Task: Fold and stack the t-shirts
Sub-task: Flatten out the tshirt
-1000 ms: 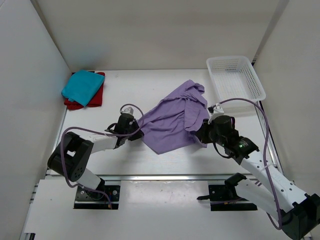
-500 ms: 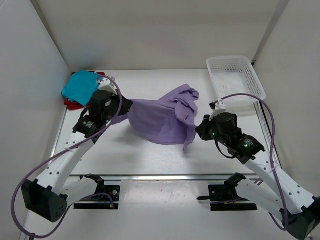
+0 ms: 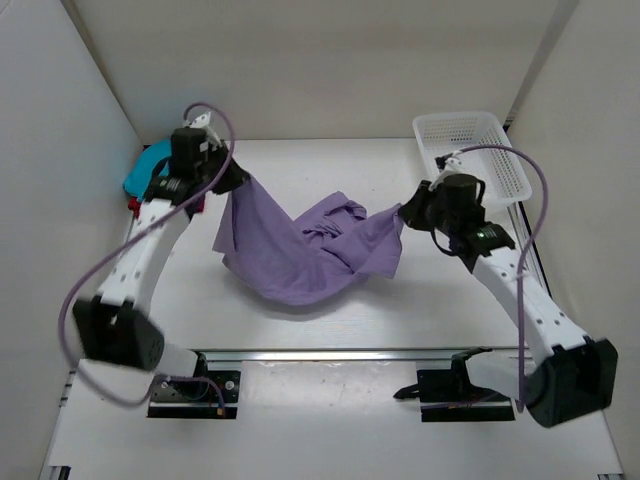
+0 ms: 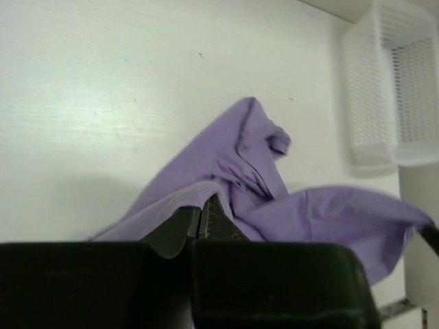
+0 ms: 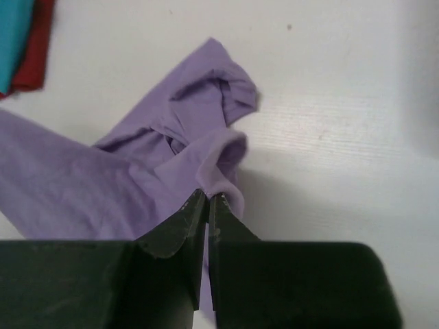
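The lavender t-shirt (image 3: 305,250) hangs slack between my two grippers, its middle bunched on the table. My left gripper (image 3: 237,180) is shut on its left edge, seen in the left wrist view (image 4: 202,202) with the cloth (image 4: 233,164) draped over the fingertips. My right gripper (image 3: 402,213) is shut on its right edge; the right wrist view (image 5: 208,195) shows the cloth (image 5: 137,178) pinched there. The teal t-shirt (image 3: 150,165) lies folded on the red t-shirt (image 3: 133,205) at the far left, mostly hidden behind my left arm. Both show in the right wrist view, teal (image 5: 12,34) and red (image 5: 38,48).
A white lattice basket (image 3: 470,150) stands at the far right corner, close behind my right arm; it also shows in the left wrist view (image 4: 391,82). White walls close in the table on the left, back and right.
Both grippers have risen and moved apart toward the back, lifting the held ends of the lavender t-shirt, its middle still bunched on the table.
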Action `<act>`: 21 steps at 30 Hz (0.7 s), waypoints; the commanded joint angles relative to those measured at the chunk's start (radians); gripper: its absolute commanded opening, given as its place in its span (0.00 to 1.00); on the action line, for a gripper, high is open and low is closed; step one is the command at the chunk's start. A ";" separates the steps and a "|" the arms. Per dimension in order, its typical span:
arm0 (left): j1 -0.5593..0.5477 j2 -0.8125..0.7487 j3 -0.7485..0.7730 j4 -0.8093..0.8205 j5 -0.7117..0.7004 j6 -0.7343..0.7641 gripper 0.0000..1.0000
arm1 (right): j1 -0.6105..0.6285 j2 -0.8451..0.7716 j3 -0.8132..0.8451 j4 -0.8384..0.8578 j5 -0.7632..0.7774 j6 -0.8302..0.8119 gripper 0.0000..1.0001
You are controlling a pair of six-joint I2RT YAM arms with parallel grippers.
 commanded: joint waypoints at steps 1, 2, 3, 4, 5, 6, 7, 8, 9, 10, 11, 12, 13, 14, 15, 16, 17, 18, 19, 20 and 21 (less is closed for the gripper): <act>0.013 0.266 0.121 0.001 0.014 0.037 0.00 | 0.011 0.076 0.021 0.101 -0.032 0.006 0.00; 0.018 0.367 0.154 0.010 -0.018 0.053 0.01 | 0.017 0.085 0.030 0.095 -0.028 0.004 0.00; 0.029 0.458 0.207 0.004 -0.049 0.056 0.02 | 0.017 0.096 0.020 0.094 -0.034 0.004 0.00; 0.029 0.548 0.280 0.004 -0.038 0.054 0.03 | 0.012 0.099 0.017 0.101 -0.025 0.007 0.00; 0.038 0.592 0.372 -0.030 -0.049 0.063 0.10 | 0.008 0.098 0.010 0.088 -0.024 0.006 0.00; 0.030 0.676 0.431 -0.094 -0.066 0.060 0.21 | 0.012 0.098 -0.002 0.088 -0.013 0.001 0.00; 0.032 0.749 0.535 -0.142 -0.070 0.068 0.42 | 0.028 0.098 -0.014 0.083 0.001 -0.005 0.00; 0.024 0.774 0.628 -0.168 -0.076 0.083 0.55 | 0.037 0.086 -0.022 0.066 0.031 -0.005 0.00; 0.016 0.808 0.672 -0.223 -0.095 0.096 0.60 | 0.045 0.079 -0.045 0.060 0.053 -0.005 0.00; 0.010 0.799 0.692 -0.232 -0.104 0.099 0.63 | 0.057 0.061 -0.080 0.061 0.057 0.004 0.00; 0.013 0.746 0.629 -0.187 -0.107 0.102 0.64 | 0.069 0.047 -0.120 0.066 0.068 0.006 0.00; 0.019 0.697 0.572 -0.150 -0.090 0.100 0.68 | 0.077 0.035 -0.143 0.068 0.068 0.009 0.00; 0.030 0.607 0.427 -0.066 -0.089 0.093 0.66 | 0.080 0.006 -0.187 0.069 0.068 0.021 0.00; 0.038 0.503 0.272 -0.026 -0.066 0.071 0.64 | 0.083 -0.019 -0.210 0.078 0.062 0.030 0.00; 0.067 0.452 0.116 0.073 -0.046 0.048 0.62 | 0.097 -0.043 -0.256 0.089 0.048 0.041 0.00; 0.090 0.352 -0.026 0.152 -0.023 0.015 0.60 | 0.114 -0.060 -0.287 0.095 0.039 0.046 0.00; 0.117 0.271 -0.086 0.203 -0.014 -0.010 0.57 | 0.126 -0.068 -0.310 0.089 0.047 0.046 0.00; 0.127 0.243 -0.190 0.227 -0.012 -0.022 0.56 | 0.138 -0.080 -0.319 0.089 0.053 0.046 0.00; 0.142 0.186 -0.278 0.252 -0.004 -0.031 0.53 | 0.144 -0.089 -0.327 0.080 0.056 0.050 0.00; 0.156 0.143 -0.320 0.275 -0.010 -0.041 0.52 | 0.160 -0.102 -0.339 0.075 0.057 0.044 0.00; 0.161 0.099 -0.405 0.293 -0.014 -0.053 0.51 | 0.166 -0.112 -0.338 0.080 0.056 0.047 0.00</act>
